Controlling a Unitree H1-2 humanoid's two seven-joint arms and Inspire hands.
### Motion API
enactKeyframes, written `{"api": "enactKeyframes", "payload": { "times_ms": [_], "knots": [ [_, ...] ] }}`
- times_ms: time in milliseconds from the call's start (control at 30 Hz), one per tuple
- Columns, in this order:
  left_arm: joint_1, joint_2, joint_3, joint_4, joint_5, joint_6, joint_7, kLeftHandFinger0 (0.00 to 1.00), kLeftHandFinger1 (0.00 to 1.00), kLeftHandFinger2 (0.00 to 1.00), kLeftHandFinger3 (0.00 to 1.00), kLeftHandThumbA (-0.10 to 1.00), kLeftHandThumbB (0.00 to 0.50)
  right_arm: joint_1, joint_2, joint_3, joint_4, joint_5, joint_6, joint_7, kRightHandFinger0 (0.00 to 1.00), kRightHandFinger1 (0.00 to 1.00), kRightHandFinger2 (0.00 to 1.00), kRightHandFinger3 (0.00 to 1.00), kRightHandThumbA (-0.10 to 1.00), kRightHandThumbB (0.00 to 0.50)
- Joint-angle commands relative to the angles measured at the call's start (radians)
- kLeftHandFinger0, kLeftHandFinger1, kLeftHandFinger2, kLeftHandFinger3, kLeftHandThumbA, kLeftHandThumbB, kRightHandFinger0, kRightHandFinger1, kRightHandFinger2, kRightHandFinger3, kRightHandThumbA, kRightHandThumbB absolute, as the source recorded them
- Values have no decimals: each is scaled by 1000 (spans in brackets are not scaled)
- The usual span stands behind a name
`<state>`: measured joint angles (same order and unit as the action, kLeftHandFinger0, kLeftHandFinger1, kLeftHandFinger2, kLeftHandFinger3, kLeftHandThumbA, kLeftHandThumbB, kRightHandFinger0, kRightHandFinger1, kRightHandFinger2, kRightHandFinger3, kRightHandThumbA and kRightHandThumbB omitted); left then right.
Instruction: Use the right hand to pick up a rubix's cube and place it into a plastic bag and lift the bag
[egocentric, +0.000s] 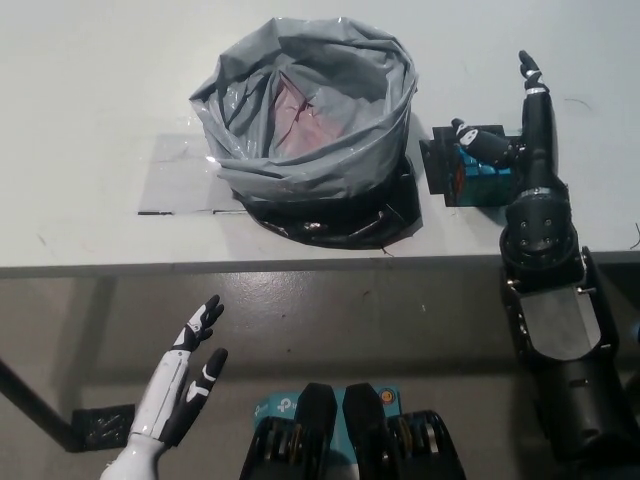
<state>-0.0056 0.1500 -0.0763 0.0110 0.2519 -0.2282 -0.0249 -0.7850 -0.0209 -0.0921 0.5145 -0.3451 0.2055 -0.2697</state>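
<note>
A: Item — rubix's cube (480, 172)?
B: On the table (90, 90), on a dark mat, right of the grey plastic bag (305, 105).
A: Right hand (522, 135)?
B: Over the cube, fingers spread, gripping nothing.
A: Left hand (185, 385)?
B: Below the table edge — fingers apart, holding nothing.

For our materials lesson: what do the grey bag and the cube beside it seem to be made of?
Grey bag: thin plastic film, likely; crinkled folds with glossy highlights. Cube: apparently hard plastic, with flat blue tiles in a dark grid, partly covered by the right robot hand.
</note>
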Motion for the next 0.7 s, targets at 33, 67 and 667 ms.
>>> {"api": "enactKeyframes", "payload": {
  "times_ms": [33,67,667],
  "knots": [
    [-14,8,-1,-22,-11,-37,-1,1000,1000,1000,1000,1000,195,-64,-12,14,16,16,3,-17,1000,1000,1000,1000,807,500],
    [-14,8,-1,-21,-10,-38,0,1000,1000,1000,1000,1000,196,-64,-12,15,18,17,4,-17,1000,1000,1000,1000,807,500],
    [-14,12,-5,-28,-18,-22,-14,1000,1000,1000,1000,1000,187,-83,-6,18,148,24,-1,-75,1000,1000,1000,1000,784,500]
  ]
}}
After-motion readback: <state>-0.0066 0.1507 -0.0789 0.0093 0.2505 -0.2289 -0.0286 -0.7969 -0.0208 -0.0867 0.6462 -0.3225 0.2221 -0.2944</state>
